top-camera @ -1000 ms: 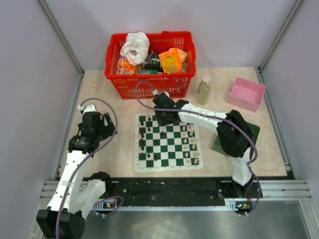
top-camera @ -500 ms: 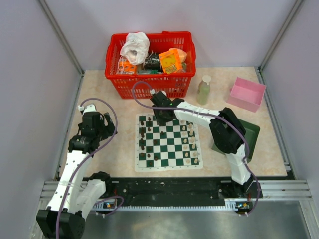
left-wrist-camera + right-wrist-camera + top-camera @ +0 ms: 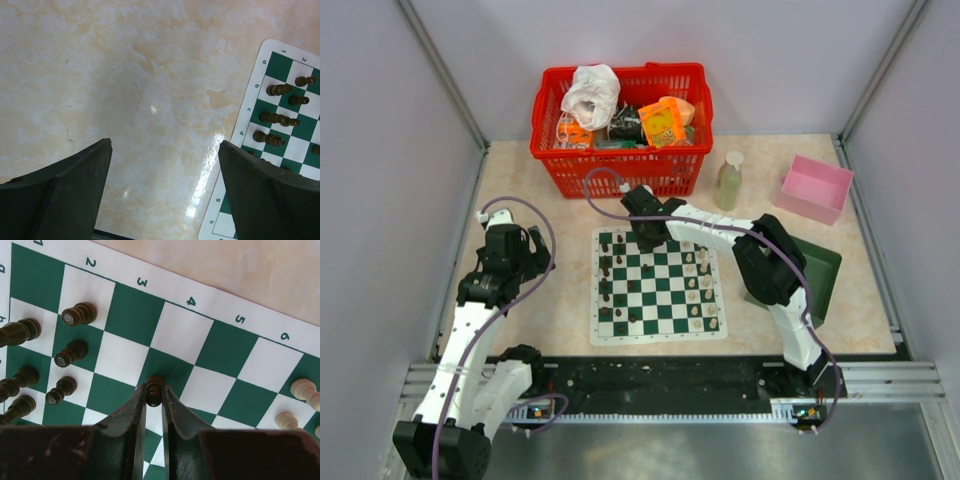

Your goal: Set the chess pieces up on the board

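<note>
**A:** Entry one: the right pincer (image 3: 154, 399). Condition?

**B:** Its fingers are pressing together on one dark piece (image 3: 154, 389), clamping it near the head. The piece is sitting over a green square of the board (image 3: 132, 315), directly under the fingertips. I cannot tell whether its foot is touching the square.

**A:** Entry two: hazards.

**B:** The hold is looking thin, with two narrow tips on a small rounded top. A quick swing could be twisting the piece out of the grip, so it is risking a drop and a roll across the squares. The other dark pieces (image 3: 70, 352) are crowding just to the pincer's left. A low pass that way would be knocking them over.

**A:** Entry three: clearances.

**B:** Bare squares are lying ahead of the pincer and to its right. The cream pieces (image 3: 302, 387) are standing well off to the right. Ahead, the board's numbered border is giving way to open counter (image 3: 260, 270). In the overhead view a red basket (image 3: 620, 165) is standing near, beyond the pincer, so forward reach is looking limited.

**A:** Entry four: the left pincer (image 3: 165, 145).

**B:** Its fingers are spread wide and gripping nothing. It is hovering over bare counter, with the board's edge to its right and clear of it.
</note>
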Robot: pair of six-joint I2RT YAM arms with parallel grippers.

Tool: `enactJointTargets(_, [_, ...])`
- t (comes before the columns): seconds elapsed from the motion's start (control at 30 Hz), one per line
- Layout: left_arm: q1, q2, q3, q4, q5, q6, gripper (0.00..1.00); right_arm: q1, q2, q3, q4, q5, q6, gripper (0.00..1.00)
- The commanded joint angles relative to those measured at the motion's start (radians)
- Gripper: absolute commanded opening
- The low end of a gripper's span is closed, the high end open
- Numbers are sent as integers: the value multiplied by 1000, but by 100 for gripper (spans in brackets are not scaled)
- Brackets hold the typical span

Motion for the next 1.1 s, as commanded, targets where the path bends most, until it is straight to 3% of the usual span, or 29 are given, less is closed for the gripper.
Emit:
enactJointTargets(0.0, [-1,-8,-2,34,-11,3,93,-7,-54,43,10,2,-18,13])
enactJointTargets(0.3, [-1,-8,-2,34,-8,3,93,35,-137,-8,10,-14,-12,13])
enactJointTargets(1.07, [-1,-14,-2,32,-8,3,93,182,-88,1,10,-43,26,13])
